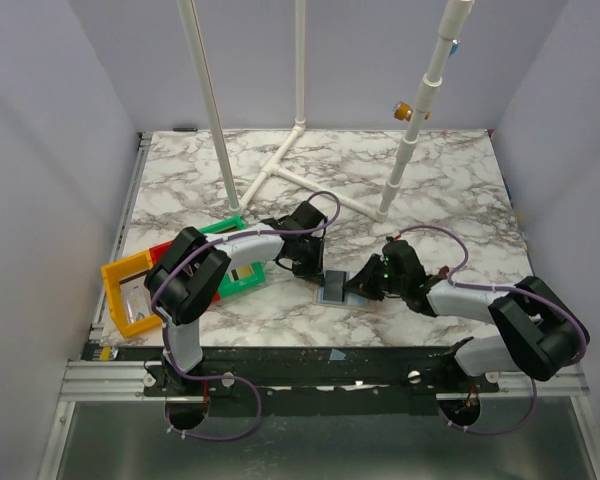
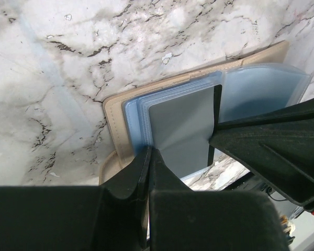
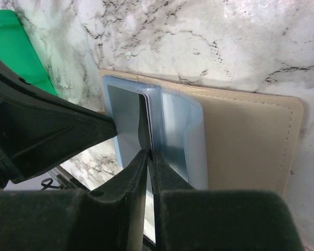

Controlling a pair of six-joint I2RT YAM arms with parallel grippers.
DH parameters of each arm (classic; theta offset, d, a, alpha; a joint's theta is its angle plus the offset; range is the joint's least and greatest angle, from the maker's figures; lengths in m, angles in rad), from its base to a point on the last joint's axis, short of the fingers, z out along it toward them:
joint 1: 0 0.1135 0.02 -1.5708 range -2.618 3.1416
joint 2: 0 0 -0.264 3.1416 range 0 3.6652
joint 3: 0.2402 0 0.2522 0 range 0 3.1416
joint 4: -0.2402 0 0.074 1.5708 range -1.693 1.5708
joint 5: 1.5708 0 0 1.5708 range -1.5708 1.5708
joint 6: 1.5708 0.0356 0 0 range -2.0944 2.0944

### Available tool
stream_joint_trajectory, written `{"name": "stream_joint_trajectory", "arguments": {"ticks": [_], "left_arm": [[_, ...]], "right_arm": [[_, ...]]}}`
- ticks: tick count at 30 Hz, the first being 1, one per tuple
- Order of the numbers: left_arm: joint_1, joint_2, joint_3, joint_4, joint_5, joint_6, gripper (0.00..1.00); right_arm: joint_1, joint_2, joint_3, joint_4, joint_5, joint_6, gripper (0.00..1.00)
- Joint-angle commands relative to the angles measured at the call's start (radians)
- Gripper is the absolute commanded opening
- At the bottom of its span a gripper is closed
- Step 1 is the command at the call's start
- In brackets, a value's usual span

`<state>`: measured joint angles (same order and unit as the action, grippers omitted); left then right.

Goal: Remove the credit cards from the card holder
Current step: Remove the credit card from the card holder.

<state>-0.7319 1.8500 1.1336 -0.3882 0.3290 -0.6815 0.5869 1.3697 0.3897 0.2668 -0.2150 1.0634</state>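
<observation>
- Both arms meet over the card holder [image 1: 342, 291], which lies open and flat on the marbled tabletop [image 1: 430, 190], near its front edge and about midway between the 2 arm bases.
- The holder's beige cover faces up, and clear pale blue sleeves [image 2: 261, 91] fan out over it.
- A grey card [image 2: 180, 130] sits inside 1 of those sleeves, seen through the plastic.
- The left claw [image 2: 149, 154] is fully shut, its 2 tips pressed together at the lower edge of the sleeves. Whether any plastic is caught between them cannot be told.
- The right claw [image 3: 148, 154] is closed to a thin slit on the edge of the grey card, at its black stripe.
- The 2 claws come at the holder from opposite sides, the left from the far left and the right from the near right, each filling a corner of the other's wrist view.
- A green bin [image 1: 238, 277], a red bin [image 1: 162, 255] and a yellow bin [image 1: 130, 295] sit clustered at the tabletop's left, beside the left arm and apart from the holder.
- A white pipe stand [image 1: 300, 150] rises from the far half of the tabletop.
</observation>
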Motion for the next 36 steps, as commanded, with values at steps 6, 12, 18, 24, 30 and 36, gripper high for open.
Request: {"name": "stream_joint_trajectory", "arguments": {"ticks": [6,12,18,24,30,36], "left_arm": [[-0.029,0.050,-0.006,-0.021,-0.053,0.001,0.00],[-0.022,0.051,-0.008,-0.030,-0.059,0.005,0.00],[-0.002,0.045,-0.025,-0.026,-0.062,0.010,0.00],[0.016,0.038,-0.037,-0.025,-0.065,0.017,0.00],[0.023,0.039,-0.040,-0.025,-0.067,0.019,0.00],[0.025,0.041,-0.038,-0.026,-0.067,0.022,0.00]], "right_arm": [[-0.001,0.051,-0.011,0.114,-0.056,0.027,0.07],[-0.007,0.035,-0.022,0.085,-0.036,0.019,0.01],[-0.015,0.019,-0.040,0.059,-0.016,0.005,0.01],[-0.020,0.009,-0.031,0.014,0.007,-0.011,0.01],[-0.020,-0.011,-0.023,-0.030,0.039,-0.028,0.01],[-0.021,-0.018,-0.028,-0.049,0.049,-0.042,0.01]]}}
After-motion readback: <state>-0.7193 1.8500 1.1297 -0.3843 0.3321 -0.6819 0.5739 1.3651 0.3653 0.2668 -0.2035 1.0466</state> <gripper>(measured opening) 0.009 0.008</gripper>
